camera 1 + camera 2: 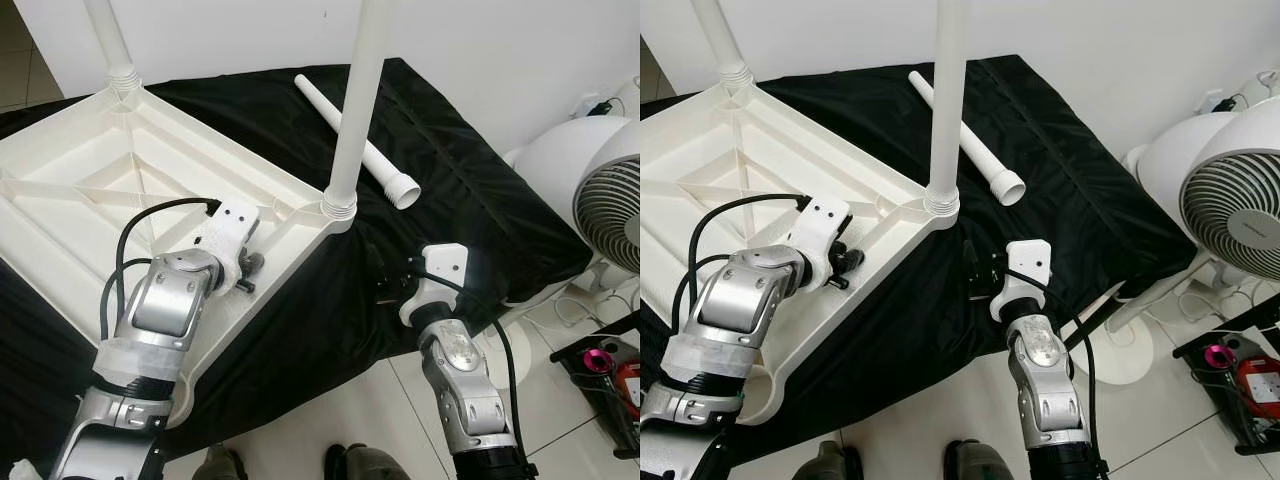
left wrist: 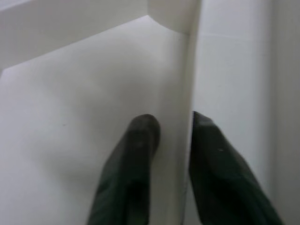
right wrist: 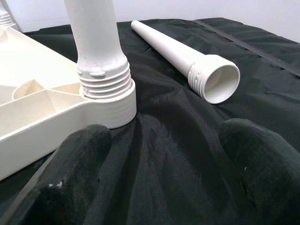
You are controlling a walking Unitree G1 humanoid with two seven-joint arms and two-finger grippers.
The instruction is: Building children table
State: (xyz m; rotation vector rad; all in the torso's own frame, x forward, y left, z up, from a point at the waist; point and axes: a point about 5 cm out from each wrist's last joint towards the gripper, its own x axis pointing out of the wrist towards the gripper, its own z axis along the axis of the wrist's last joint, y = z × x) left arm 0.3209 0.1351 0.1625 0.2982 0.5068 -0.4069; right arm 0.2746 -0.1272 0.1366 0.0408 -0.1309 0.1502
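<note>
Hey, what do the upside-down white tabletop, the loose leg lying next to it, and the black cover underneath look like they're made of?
Tabletop: likely moulded plastic, matte off-white, judging by its cast ribs and corner sockets.
Loose leg: probably the same plastic, a smooth hollow tube with moulded threads at its open end.
Black cover: woven fabric, slightly shiny, showing creases and a stitched seam.

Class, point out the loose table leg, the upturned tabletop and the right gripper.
loose table leg [image 1: 352, 137], left eye view, mid shaft.
upturned tabletop [image 1: 60, 195], left eye view, ribbed underside.
right gripper [image 1: 978, 272], right eye view, between fingertips.
</note>
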